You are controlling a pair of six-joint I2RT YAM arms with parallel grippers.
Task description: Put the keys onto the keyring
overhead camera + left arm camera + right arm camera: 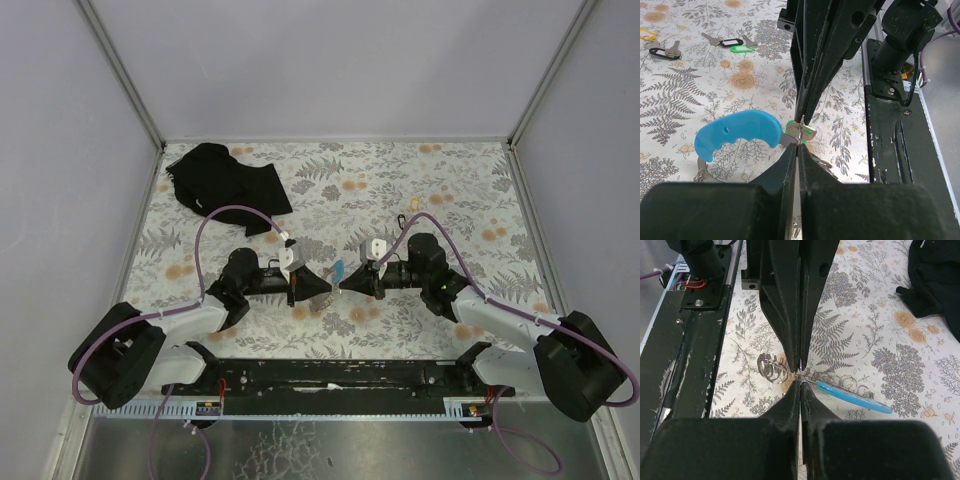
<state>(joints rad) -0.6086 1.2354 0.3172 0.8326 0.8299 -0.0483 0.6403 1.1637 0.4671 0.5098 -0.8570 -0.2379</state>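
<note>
The light-blue keyring (737,132) hangs well above the table between the two grippers, and its grey metal end runs into my left gripper (798,146), which is shut on it. In the right wrist view the keyring (852,395) shows edge-on with a wire and small metal rings (770,367). My right gripper (800,383) is shut, with a green sliver between its jaws. Its tips hold a green-tagged key (804,131) against the keyring's metal end. In the top view both grippers, left (322,286) and right (349,284), meet tip to tip at the keyring (338,270).
More keys lie further out on the table: a green-tagged one (737,48), a black-tagged one (662,52) and a yellow tag (647,34). A black cloth (225,185) lies at the back left. The black base rail (330,375) runs along the near edge.
</note>
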